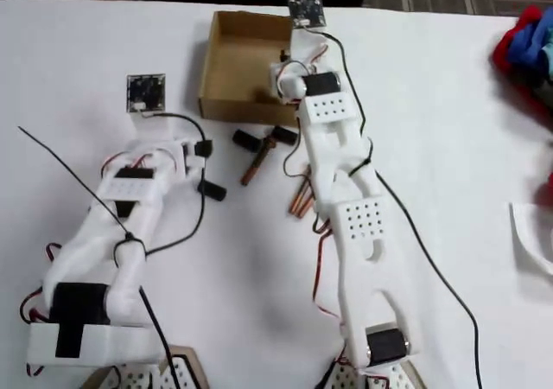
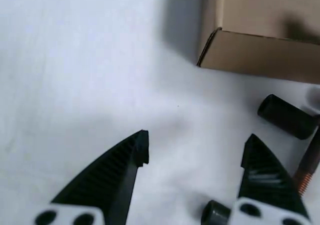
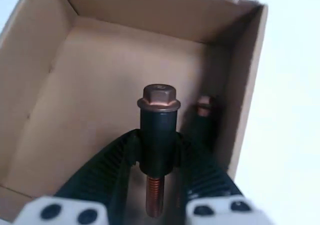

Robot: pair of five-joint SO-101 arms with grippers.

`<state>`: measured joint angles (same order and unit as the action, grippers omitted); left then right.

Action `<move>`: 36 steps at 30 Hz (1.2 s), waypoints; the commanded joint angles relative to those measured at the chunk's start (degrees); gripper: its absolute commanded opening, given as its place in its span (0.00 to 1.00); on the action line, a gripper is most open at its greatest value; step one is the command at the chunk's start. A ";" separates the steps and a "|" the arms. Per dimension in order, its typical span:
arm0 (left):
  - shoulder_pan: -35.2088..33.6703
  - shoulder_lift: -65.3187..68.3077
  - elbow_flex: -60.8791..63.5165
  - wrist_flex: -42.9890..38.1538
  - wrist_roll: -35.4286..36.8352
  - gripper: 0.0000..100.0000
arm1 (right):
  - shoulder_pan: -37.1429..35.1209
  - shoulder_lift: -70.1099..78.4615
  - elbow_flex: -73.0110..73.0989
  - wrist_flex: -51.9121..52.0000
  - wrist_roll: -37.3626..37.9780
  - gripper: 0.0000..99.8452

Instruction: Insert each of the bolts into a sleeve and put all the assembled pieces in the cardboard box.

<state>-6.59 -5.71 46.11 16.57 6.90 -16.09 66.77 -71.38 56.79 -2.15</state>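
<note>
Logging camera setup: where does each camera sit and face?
High view: fixed above, looking down on left arm, right arm and cardboard box.
Left wrist view: on that arm, facing table past its open left hand.
Right wrist view: on its arm, facing into the box past the right hand gripping a sleeved bolt.
All three share the box.

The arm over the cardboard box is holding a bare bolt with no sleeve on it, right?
Not quite. The bolt is not bare: it sits inside a black sleeve, and the right gripper has its jaws shut on that sleeve. The right wrist view shows this. The rest is right: it is held over the cardboard box.
</note>
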 commanded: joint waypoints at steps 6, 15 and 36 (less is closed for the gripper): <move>-0.18 -0.09 -2.68 0.35 -0.44 0.31 | 0.40 0.75 -0.97 -2.15 -0.09 0.02; -0.18 -0.09 -2.68 0.35 -0.44 0.31 | 0.04 0.40 -0.97 -1.89 -0.09 0.10; -0.18 -0.09 -2.68 0.35 -0.44 0.31 | -0.04 -6.99 -17.32 25.63 3.78 0.10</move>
<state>-6.51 -5.71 46.11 16.57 6.90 -16.09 64.92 -85.71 79.30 -0.31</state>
